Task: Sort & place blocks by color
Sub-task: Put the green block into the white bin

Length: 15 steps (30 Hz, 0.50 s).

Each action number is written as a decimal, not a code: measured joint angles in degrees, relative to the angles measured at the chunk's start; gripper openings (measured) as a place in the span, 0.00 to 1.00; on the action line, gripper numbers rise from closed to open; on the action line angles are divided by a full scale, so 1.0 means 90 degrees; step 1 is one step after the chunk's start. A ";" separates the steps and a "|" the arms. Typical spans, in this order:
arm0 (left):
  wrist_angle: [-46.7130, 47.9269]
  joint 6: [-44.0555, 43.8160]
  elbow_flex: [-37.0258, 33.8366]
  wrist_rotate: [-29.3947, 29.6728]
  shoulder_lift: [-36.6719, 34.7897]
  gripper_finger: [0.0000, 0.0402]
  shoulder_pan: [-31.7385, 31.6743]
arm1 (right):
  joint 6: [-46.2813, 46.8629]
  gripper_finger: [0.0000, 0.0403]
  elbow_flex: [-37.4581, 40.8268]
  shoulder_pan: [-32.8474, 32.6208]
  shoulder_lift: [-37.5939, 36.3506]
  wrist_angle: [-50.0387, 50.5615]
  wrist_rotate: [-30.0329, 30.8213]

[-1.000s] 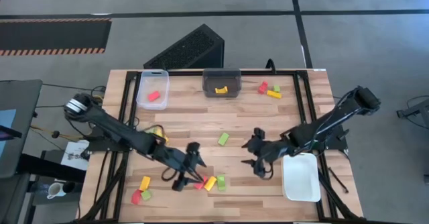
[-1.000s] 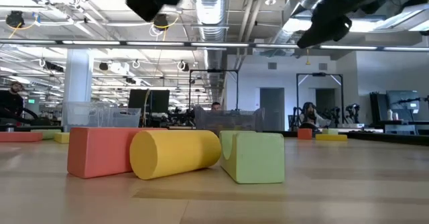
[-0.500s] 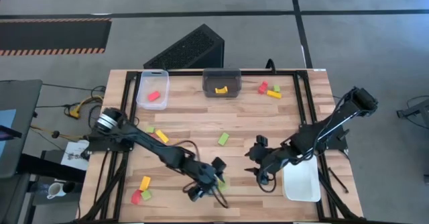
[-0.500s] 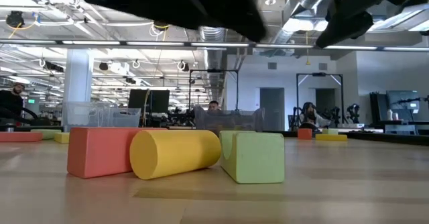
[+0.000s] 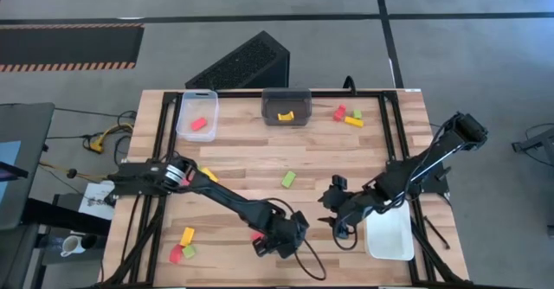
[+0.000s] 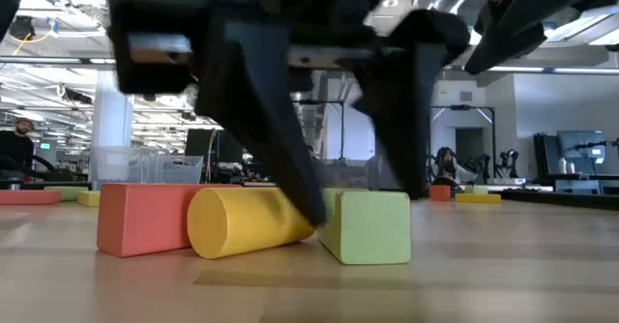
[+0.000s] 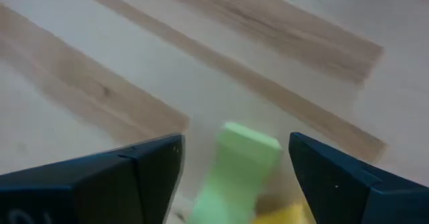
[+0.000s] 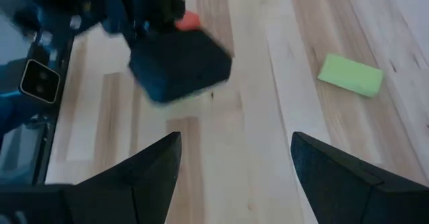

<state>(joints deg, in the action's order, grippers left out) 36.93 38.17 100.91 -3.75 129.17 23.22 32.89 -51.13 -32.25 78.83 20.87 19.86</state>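
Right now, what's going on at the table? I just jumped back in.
The left gripper is open, low over the front cluster, its fingers straddling the light green block that lies against a yellow block and a red block. It has not closed on it. The right gripper hangs open beside the white tray, holding nothing. The clear tray holds one red block, the dark grey tray one yellow; other blocks lie loose.
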 joint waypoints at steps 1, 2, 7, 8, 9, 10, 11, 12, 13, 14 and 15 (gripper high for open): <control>0.0100 0.0079 0.0033 -0.0005 0.0045 0.63 -0.0007 | -0.0017 0.76 0.0000 0.0002 0.0000 0.0018 0.0000; 0.0139 0.0141 0.0039 0.0000 0.0075 0.62 -0.0009 | -0.0020 0.76 0.0000 0.0002 0.0000 0.0021 0.0000; 0.0131 0.0310 0.0042 0.0000 0.0146 0.60 -0.0031 | -0.0037 0.76 0.0000 0.0002 0.0000 0.0091 0.0000; 0.0114 0.0329 0.0045 0.0000 0.0145 0.60 -0.0031 | -0.0037 0.76 0.0000 0.0002 0.0000 0.0116 -0.0002; 0.0130 0.0366 0.0045 0.0005 0.0145 0.59 -0.0031 | -0.0038 0.76 0.0000 0.0002 0.0000 0.0136 -0.0002; 0.0141 0.0381 0.0045 0.0004 0.0145 0.58 -0.0031 | -0.0037 0.76 0.0000 0.0010 0.0000 0.0132 -0.0002; 0.0130 0.0382 0.0045 0.0005 0.0145 0.57 -0.0033 | -0.0037 0.76 0.0000 0.0017 0.0000 0.0133 -0.0004; 0.0124 0.0385 0.0045 0.0003 0.0145 0.56 -0.0031 | -0.0037 0.76 0.0000 0.0017 0.0000 0.0140 -0.0005; 0.0133 0.0402 0.0045 0.0003 0.0145 0.55 -0.0031 | -0.0037 0.76 0.0000 0.0017 0.0000 0.0137 -0.0005; 0.0153 0.0406 0.0045 0.0001 0.0145 0.54 -0.0031 | -0.0037 0.76 0.0000 0.0017 0.0000 0.0140 -0.0005; 0.0164 0.0406 0.0045 -0.0008 0.0145 0.52 -0.0031 | -0.0036 0.76 0.0000 0.0017 0.0000 0.0143 -0.0006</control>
<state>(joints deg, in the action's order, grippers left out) 38.41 41.82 101.32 -3.82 130.48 22.94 32.57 -51.13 -32.10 78.83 22.16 19.80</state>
